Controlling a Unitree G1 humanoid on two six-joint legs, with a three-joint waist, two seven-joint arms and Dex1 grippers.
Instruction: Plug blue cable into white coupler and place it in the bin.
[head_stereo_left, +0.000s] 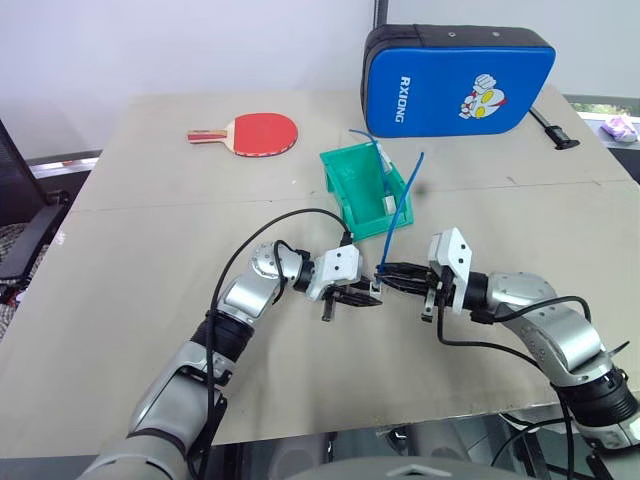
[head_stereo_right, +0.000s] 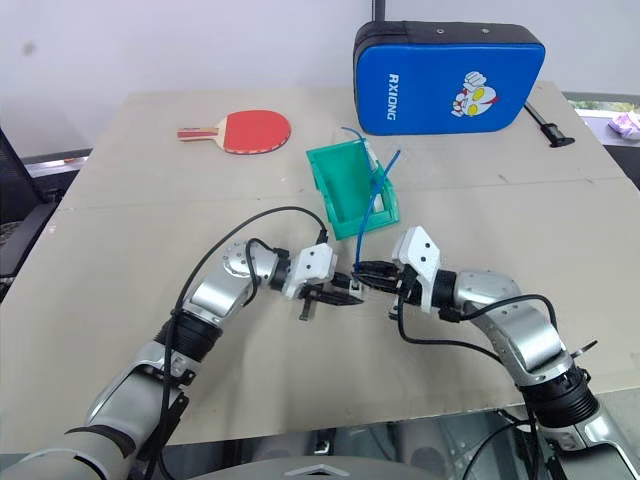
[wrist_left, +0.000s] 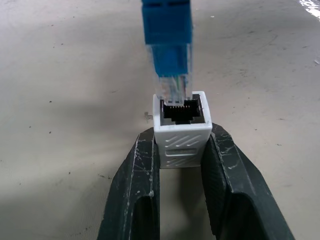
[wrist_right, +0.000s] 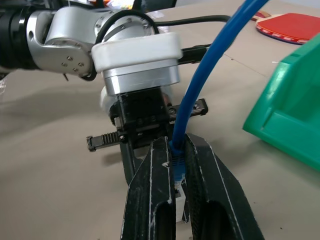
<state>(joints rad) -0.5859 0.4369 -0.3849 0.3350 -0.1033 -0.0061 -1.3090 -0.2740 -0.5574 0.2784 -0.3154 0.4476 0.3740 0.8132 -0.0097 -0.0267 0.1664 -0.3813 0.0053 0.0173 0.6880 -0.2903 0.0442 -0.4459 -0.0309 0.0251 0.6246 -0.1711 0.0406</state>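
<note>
Insertion was the step in hand: the two grippers faced each other over the table, on the near side of the bin and close to it. The left gripper was clenched on the white coupler, one black finger on each flank of the block, with the dark socket left free and facing outward. The right gripper was clamped on the blue cable just behind its plug, and the rest of the cable rose in a loose arc up and away toward the bin.

In the left wrist view the cable's clear plug hung just beyond the coupler's far rim, its tip overlapping the rim's edge and sitting roughly centred over the socket, at most slightly off to one side. Whether plug and rim were actually touching could not be told. The plug did not look seated, so the joining was judged not yet done and the placing in the bin still to come.

The next move probably called for at most a small sideways correction to bring the plug onto the socket's axis, then a straight push along that axis while the left gripper held the coupler firm against it. A skewed push might jam the plug on the rim or twist the coupler in its grip. The bin, beyond the grippers, already held some white and blue items that could not be identified.
</note>
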